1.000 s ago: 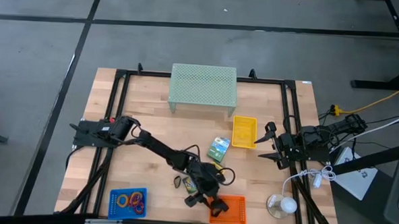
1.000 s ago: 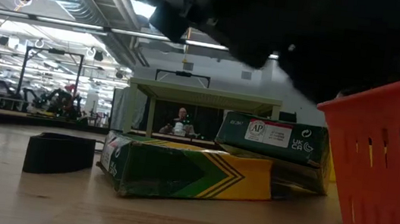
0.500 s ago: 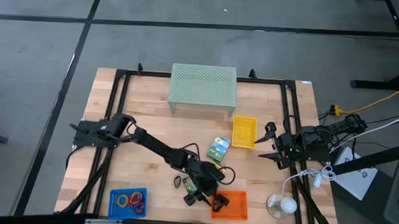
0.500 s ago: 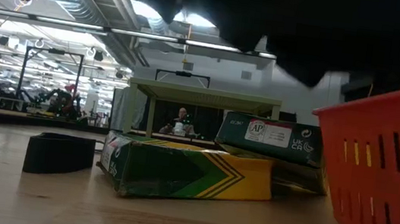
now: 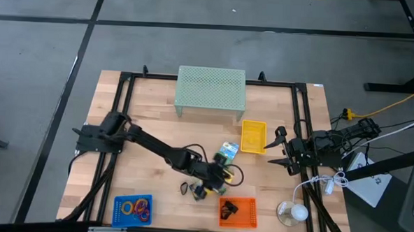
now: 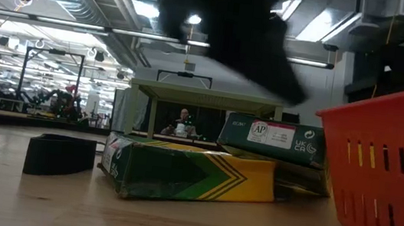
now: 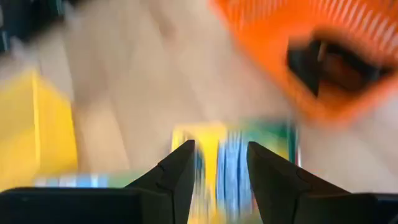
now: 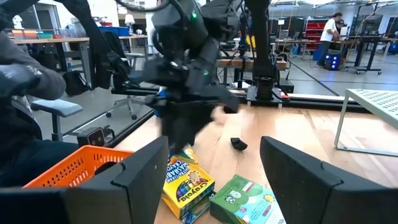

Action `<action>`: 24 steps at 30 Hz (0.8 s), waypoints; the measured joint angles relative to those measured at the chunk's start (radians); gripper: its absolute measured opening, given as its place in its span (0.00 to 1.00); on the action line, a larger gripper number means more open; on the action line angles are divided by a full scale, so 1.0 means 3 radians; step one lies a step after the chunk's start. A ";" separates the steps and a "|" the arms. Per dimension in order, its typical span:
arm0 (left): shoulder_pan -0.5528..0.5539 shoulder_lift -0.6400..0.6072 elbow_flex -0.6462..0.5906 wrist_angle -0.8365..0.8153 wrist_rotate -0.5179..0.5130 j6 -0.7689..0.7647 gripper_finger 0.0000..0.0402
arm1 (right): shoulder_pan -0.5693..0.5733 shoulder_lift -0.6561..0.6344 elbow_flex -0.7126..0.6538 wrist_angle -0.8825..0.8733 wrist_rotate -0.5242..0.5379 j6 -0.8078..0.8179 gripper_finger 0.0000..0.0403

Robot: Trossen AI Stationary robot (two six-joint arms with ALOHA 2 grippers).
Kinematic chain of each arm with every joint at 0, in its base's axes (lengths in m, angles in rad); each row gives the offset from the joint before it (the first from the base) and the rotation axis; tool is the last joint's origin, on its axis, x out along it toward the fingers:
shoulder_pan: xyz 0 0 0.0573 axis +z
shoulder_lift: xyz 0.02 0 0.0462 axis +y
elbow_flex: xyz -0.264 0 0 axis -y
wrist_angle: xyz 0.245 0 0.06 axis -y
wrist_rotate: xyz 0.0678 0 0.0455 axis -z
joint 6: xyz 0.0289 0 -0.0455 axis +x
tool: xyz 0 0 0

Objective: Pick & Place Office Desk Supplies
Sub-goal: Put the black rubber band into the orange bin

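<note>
Orange basket [image 5: 247, 214] found at the near edge, right of centre, with two black clips [image 5: 229, 209] inside. Found coloured rings [image 5: 141, 207] in the blue tray [image 5: 117, 211] at the near left. Saw nothing in the yellow tray [image 5: 254, 123], right of centre.

Judged the sort part done. Left to place: a third black clip [image 5: 183, 189] loose on the wood at near centre, a green crayon box [image 5: 226, 153] just left of the yellow tray, and another crayon box [image 5: 199, 192] between the loose clip and the basket.

Left gripper [image 5: 217, 174] hovered over the middle of the table, between the two boxes. Fingers stood spread, pinching nothing, as far as the blurred left wrist view allowed. Right gripper [image 5: 274, 150] waited at the right edge, spread wide and empty.

Views compared:
- High view alone gave all the trays and their contents.
- Low view alone showed the two boxes overlapping, far box leaning on the near one.
- Left wrist view alone showed the gap between its fingers [image 7: 180, 174], with a box beyond.
- Right wrist view showed the printed box faces; could not tell the left gripper's opening from it.
</note>
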 joint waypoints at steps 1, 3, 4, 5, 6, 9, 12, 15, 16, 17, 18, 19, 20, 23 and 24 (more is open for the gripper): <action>-0.0002 -0.0051 -0.0041 -0.0103 -0.0013 -0.0046 0.35 | 0.0000 0.0000 0.0000 0.0002 0.0000 -0.0001 0.63; -0.0015 -0.0167 -0.0174 -0.0121 0.0022 -0.0170 0.35 | 0.0000 0.0000 0.0000 0.0000 0.0001 -0.0014 0.63; -0.0027 -0.0234 -0.0258 -0.0084 0.0036 -0.0221 0.35 | 0.0000 0.0000 0.0000 0.0000 0.0000 -0.0023 0.63; -0.0037 -0.0305 -0.0357 -0.0025 0.0033 -0.0276 0.35 | 0.0000 0.0000 0.0000 0.0000 0.0000 -0.0033 0.63; -0.0049 -0.0368 -0.0460 0.0043 -0.0012 -0.0324 0.35 | 0.0000 0.0000 0.0000 0.0000 0.0000 -0.0037 0.63; -0.0069 -0.0578 -0.0841 0.0237 -0.0324 -0.0529 0.35 | 0.0000 0.0000 0.0000 0.0000 0.0000 -0.0036 0.63; -0.0061 -0.0810 -0.1253 0.0452 -0.0718 -0.0803 0.35 | 0.0000 0.0000 0.0000 0.0000 0.0000 -0.0022 0.63; -0.0062 -0.0993 -0.1576 0.0517 -0.1047 -0.1202 0.35 | 0.0000 0.0000 0.0000 -0.0001 0.0000 -0.0009 0.63; -0.0063 -0.1042 -0.1673 0.0465 -0.1159 -0.1348 0.35 | 0.0000 0.0000 0.0000 0.0002 0.0001 -0.0009 0.63; -0.0064 -0.1076 -0.1748 0.0403 -0.1245 -0.1486 0.36 | 0.0000 0.0003 0.0000 0.0001 0.0000 -0.0009 0.63; -0.0064 -0.1092 -0.1808 0.0382 -0.1297 -0.1606 0.36 | 0.0000 0.0004 0.0000 -0.0001 0.0001 -0.0009 0.63; -0.0064 -0.1107 -0.1859 0.0351 -0.1316 -0.1730 0.37 | 0.0000 0.0004 0.0000 -0.0001 0.0001 -0.0008 0.63; -0.0063 -0.1121 -0.1905 0.0284 -0.1323 -0.1850 0.38 | 0.0000 0.0006 0.0000 0.0002 0.0001 0.0003 0.63; -0.0062 -0.1118 -0.1978 0.0134 -0.1362 -0.2167 0.41 | 0.0000 0.0013 0.0000 -0.0004 0.0001 0.0025 0.63; -0.0064 -0.1114 -0.1999 0.0082 -0.1407 -0.2251 0.42 | 0.0000 0.0016 0.0000 0.0003 0.0001 0.0025 0.63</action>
